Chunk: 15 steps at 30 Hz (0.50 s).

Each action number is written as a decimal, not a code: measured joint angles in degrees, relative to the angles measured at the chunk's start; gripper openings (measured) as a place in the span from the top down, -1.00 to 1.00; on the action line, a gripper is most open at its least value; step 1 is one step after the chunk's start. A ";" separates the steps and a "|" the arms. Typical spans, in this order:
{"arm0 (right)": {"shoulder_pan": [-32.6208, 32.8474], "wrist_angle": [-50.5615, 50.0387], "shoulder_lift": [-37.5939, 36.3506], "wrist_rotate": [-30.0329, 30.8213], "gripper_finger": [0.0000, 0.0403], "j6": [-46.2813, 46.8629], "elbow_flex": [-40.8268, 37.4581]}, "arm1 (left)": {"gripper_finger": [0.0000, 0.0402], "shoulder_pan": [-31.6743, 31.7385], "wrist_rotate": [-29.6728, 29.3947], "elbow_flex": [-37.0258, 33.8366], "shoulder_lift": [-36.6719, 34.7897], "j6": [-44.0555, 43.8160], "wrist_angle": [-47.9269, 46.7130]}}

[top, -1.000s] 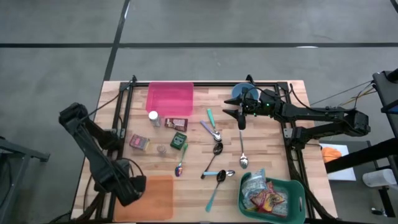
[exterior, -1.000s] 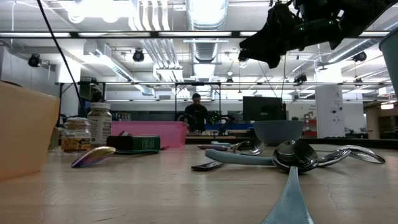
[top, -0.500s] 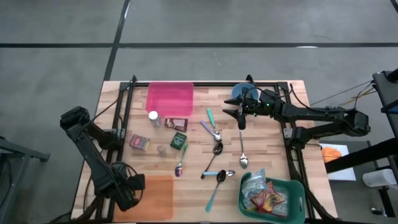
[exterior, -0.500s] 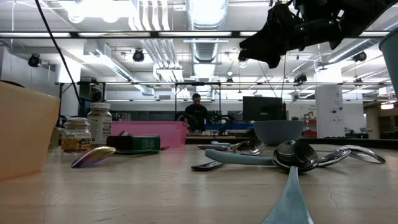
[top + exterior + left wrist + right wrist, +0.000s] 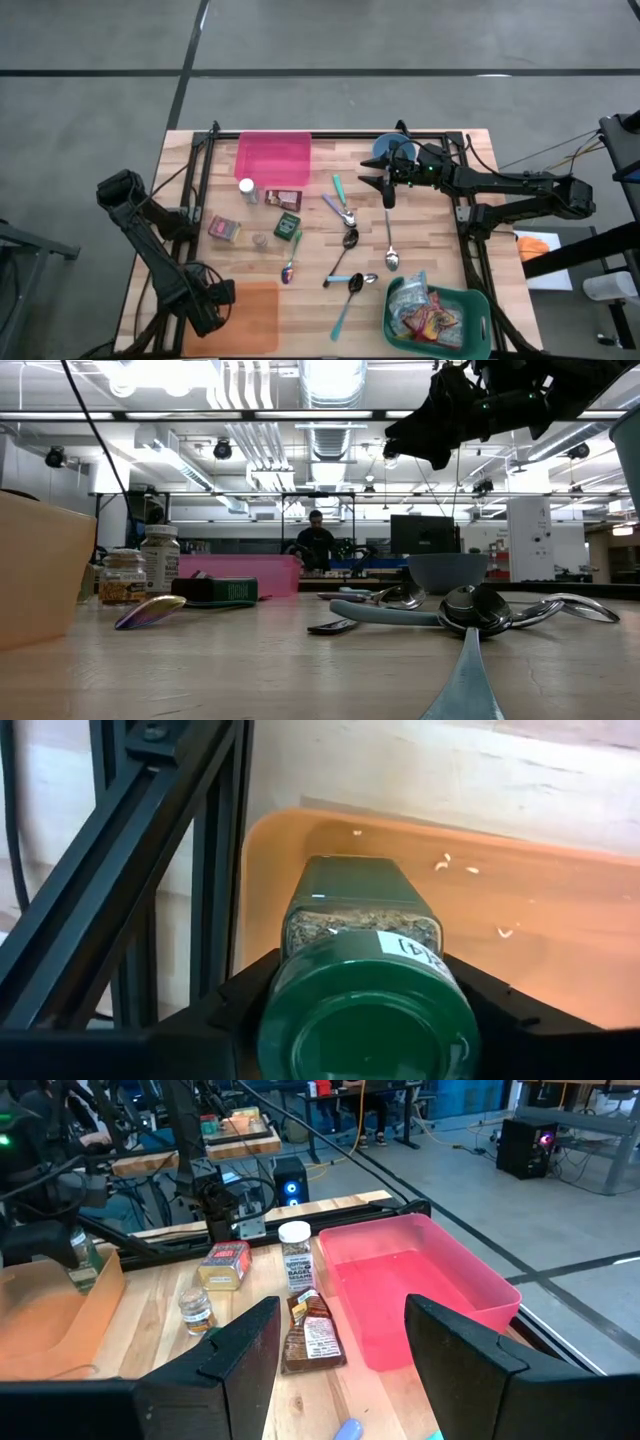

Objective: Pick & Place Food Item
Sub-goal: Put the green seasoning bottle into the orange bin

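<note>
**Spice jar held over the orange bin**

Wooden counter (image 5: 420, 240) fills the high view, ringed by grey floor. At its near-left corner the left claw (image 5: 205, 305) sits over the orange bin (image 5: 255, 318). The right claw (image 5: 383, 182) hangs beside the blue bowl (image 5: 388, 150), above scattered spoons (image 5: 350, 240). A pink tray (image 5: 273, 158) lies at the far edge.

Low view: the right claw (image 5: 415, 435) hangs high above the bowl (image 5: 447, 572).

Left wrist view: the left claw grasps a green-lidded spice jar (image 5: 362, 985) over the orange bin (image 5: 540, 920).

Right wrist view: the right claw's fingers (image 5: 235, 1355) stand released, holding nothing, with the pink tray (image 5: 410, 1285) beyond.
</note>
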 joint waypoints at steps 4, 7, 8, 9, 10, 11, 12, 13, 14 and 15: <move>0.01 0.02 0.00 0.00 -0.05 0.00 0.00 | -0.11 -0.04 0.13 -1.21 -0.06 0.12 1.82; 0.00 -0.01 0.00 0.00 -0.05 0.00 0.00 | -0.12 -0.04 -0.02 -1.33 -0.06 0.59 2.59; 0.00 0.02 0.00 0.00 -0.05 0.00 0.00 | -0.12 -0.04 -0.10 -1.33 -0.06 0.59 2.74; -0.01 -0.01 0.00 0.00 -0.05 0.00 0.00 | -0.12 -0.04 -0.19 -1.33 -0.13 0.59 2.71; 0.00 -0.01 0.00 0.00 -0.05 0.00 0.00 | -0.12 -0.04 -0.20 -1.33 -0.24 0.59 2.73; -0.01 -0.01 0.00 0.00 -0.05 0.00 0.00 | -0.12 -0.04 -0.21 -1.33 -0.37 0.59 2.70; -0.01 -0.01 0.00 0.00 -0.05 0.00 0.00 | -0.12 -0.04 -0.35 -1.33 -0.58 0.59 2.70; 0.00 -0.01 0.00 -0.02 -0.05 0.00 0.00 | -0.12 -0.04 -0.77 -1.33 -0.74 0.59 2.71; 0.00 0.00 0.00 0.00 -0.05 0.00 0.00 | -0.12 -0.07 -1.44 -1.33 -0.84 0.59 2.70; 0.01 -0.01 0.00 0.00 -0.05 0.00 0.00 | -0.12 -0.10 -1.82 -1.33 -1.01 0.59 2.68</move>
